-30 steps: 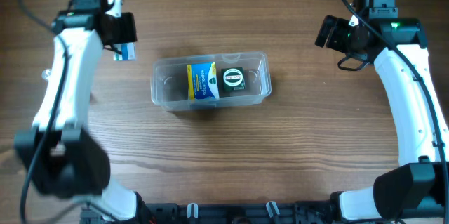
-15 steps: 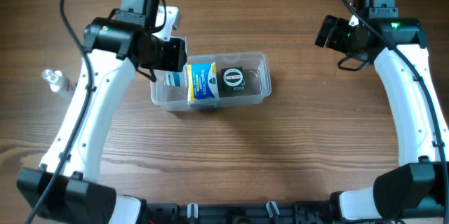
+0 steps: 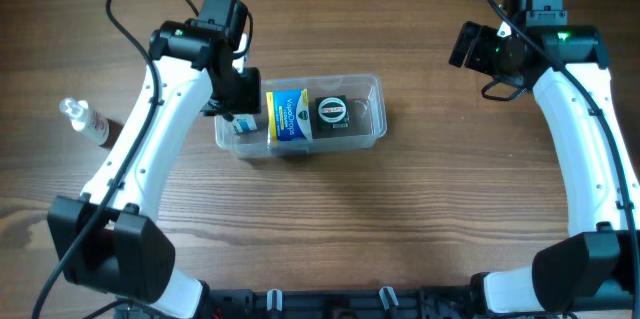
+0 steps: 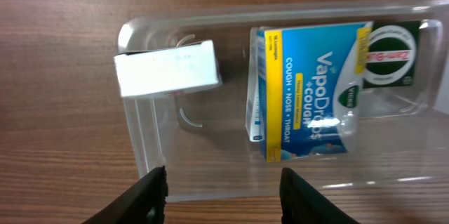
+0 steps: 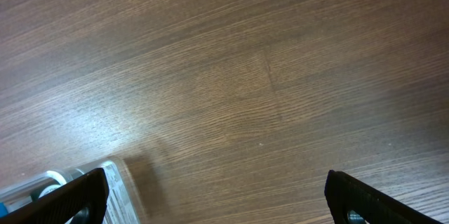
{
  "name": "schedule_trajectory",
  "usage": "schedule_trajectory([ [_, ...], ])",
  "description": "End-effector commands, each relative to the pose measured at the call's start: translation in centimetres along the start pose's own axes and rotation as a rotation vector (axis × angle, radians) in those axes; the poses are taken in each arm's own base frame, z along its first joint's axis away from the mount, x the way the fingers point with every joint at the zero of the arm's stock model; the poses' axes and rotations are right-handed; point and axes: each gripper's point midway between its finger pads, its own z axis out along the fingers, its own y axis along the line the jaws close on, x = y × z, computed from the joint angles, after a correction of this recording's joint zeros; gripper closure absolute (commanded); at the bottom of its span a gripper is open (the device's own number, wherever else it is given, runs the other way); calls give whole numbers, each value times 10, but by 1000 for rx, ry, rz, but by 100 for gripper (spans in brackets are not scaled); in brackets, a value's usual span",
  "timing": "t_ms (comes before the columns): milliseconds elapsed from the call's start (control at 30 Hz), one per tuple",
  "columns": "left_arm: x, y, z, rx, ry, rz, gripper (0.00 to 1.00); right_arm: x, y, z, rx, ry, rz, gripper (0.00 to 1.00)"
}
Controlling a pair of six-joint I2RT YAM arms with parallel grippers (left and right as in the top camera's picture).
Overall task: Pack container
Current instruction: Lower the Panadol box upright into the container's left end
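Note:
The container (image 3: 366,127) is a clear tub lying mid-table. Inside it lie a blue VapoDrops box (image 3: 288,116), a dark green pack with a round label (image 3: 332,111) and, at its left end, a small white box (image 3: 240,127). My left gripper (image 3: 238,107) hovers over that left end. In the left wrist view the white box (image 4: 167,74) rests free on the container floor (image 4: 210,154), apart from my left gripper (image 4: 224,196), which is open and holds nothing. My right gripper (image 3: 470,47) stands wide open at the far right, away from the container; in its wrist view the right gripper (image 5: 224,203) frames bare wood.
A small clear bottle (image 3: 85,119) lies on the wooden table at the far left. A corner of the container (image 5: 116,192) shows at the lower left of the right wrist view.
My left arm swung from the far left to the container's left end with the small white box. The box now lies inside, let go. The right arm has not moved.

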Motion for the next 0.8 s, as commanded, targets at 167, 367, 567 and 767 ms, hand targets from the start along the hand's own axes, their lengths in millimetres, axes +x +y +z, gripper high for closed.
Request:
schedule_trajectory([
  [167,-13,1,22,-18,-38,-6,44,0,-2,4,18,2,-13,0],
  [367,-64,19,13,-106,-260,-37,50,0,-2,4,18,2,-13,0],
  [567,-75,24,21,-93,-275,-59,82,0,-2,4,18,2,-13,0],
  [767,-76,24,50,-107,-226,-55,86,0,-2,4,18,2,-13,0],
])
